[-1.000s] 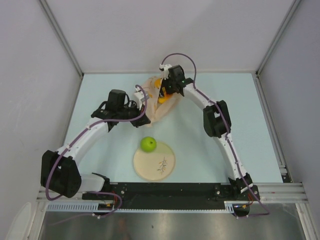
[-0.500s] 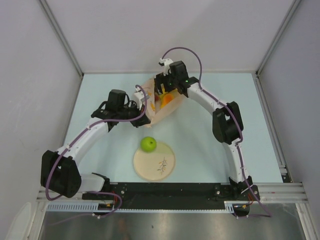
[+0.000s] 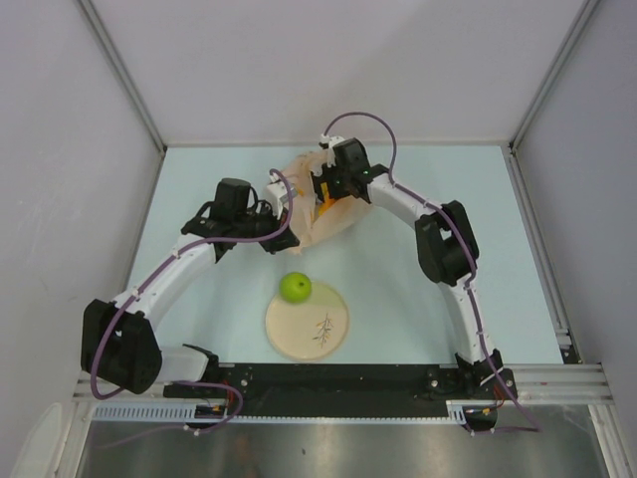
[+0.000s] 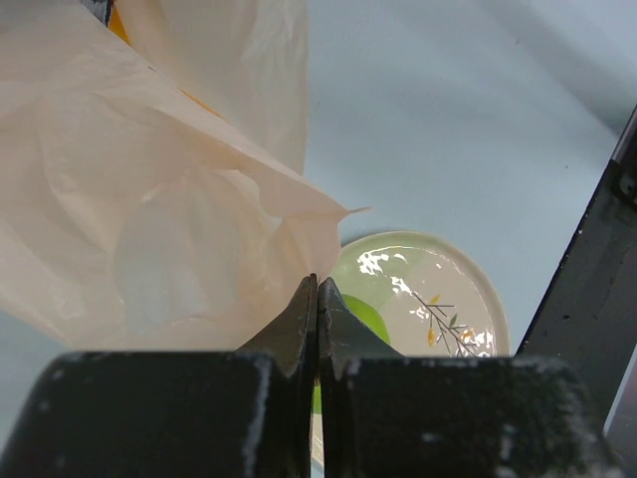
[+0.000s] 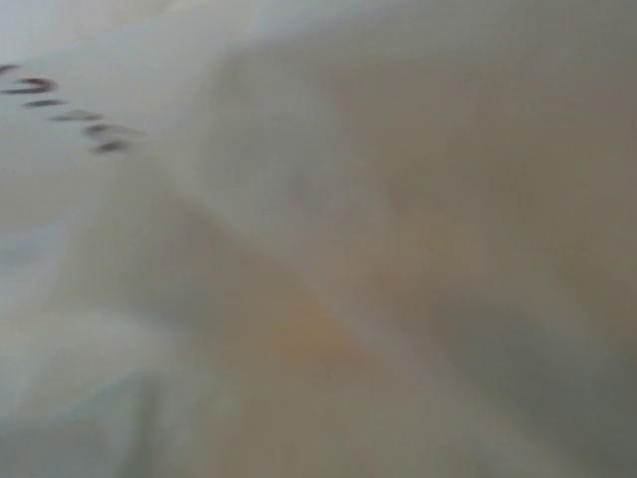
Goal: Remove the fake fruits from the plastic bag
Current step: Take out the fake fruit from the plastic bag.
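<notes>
Peach plastic bag [image 3: 307, 209] is clamped at its edge by the left gripper [image 4: 317, 304]. Right gripper [image 3: 326, 187] reaches inside, its jaws open. Next, close on the orange fruit [image 3: 322, 205].

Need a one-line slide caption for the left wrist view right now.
Left tool clamped on an edge of the plastic bag; plate and green apple beyond.

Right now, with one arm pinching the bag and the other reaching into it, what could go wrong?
1. The left gripper pinches only a thin edge of the bag; the film might slip out or tear if tugged.
2. The right gripper is in the bag and its camera shows only blurred film, so it might grab film rather than fruit.
3. The apple sits at the rim of the plate and could roll off if bumped.
</notes>
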